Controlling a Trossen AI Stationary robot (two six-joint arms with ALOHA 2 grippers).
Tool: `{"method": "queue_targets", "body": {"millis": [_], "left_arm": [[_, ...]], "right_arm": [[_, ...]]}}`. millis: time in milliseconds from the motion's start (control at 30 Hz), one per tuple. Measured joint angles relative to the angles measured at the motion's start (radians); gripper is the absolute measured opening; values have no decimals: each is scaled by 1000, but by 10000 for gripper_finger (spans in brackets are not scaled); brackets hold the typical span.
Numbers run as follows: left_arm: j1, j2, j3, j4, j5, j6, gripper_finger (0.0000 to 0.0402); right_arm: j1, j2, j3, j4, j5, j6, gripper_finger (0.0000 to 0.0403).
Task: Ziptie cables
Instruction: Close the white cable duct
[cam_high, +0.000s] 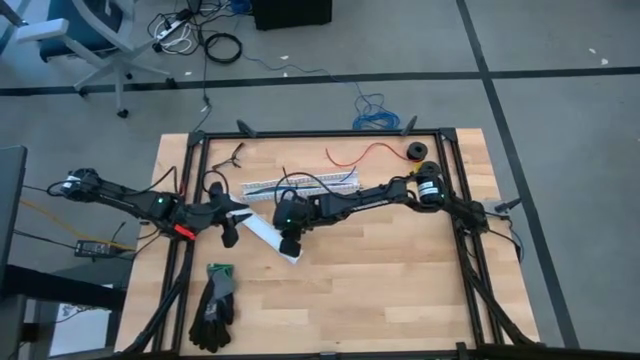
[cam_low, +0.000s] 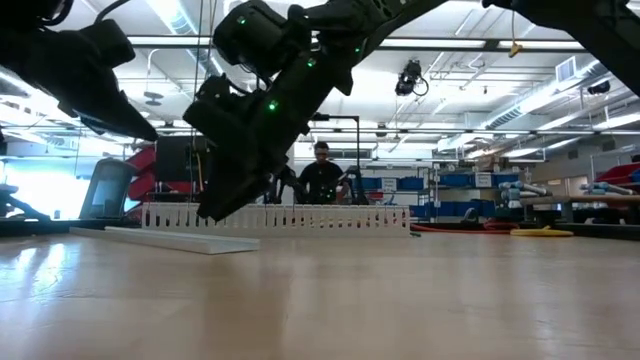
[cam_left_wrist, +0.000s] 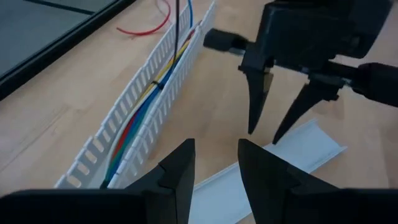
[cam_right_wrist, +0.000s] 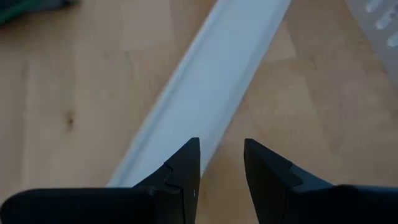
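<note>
The cables (cam_left_wrist: 134, 127), thin yellow, green, blue and red wires, lie lengthwise inside a white slotted channel (cam_high: 300, 185) at the table's far middle. A flat white cover strip (cam_high: 262, 231) lies slantwise on the table in front of the channel. My right gripper (cam_high: 290, 243) hangs open just over the strip's near end, fingers pointing down and nothing between them; the left wrist view shows it (cam_left_wrist: 264, 127) above the strip (cam_left_wrist: 311, 146). My left gripper (cam_high: 232, 218) is open and bare at the strip's left end, facing the channel.
A pair of dark gloves (cam_high: 213, 305) lies near the table's front left. A thin red wire (cam_high: 370, 152) and a black roll (cam_high: 413, 150) sit at the far right. A person (cam_low: 322, 175) stands beyond the table's far edge. Bare wood stretches to the right.
</note>
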Motion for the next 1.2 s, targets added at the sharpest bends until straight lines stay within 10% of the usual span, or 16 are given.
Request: {"method": "queue_targets", "body": {"millis": [300, 500, 1000, 1200], "left_arm": [[-6, 0, 0, 25, -1, 1, 131], [-6, 0, 0, 25, -1, 2, 131], [-6, 1, 0, 50, -1, -4, 131], [-6, 18, 0, 74, -1, -10, 131]], "right_arm": [[13, 40, 0, -55, 3, 6, 107], [15, 32, 2, -145, 38, -53, 13], [89, -82, -9, -849, 275, -27, 1], [135, -236, -215, -800, 320, 56, 0]]}}
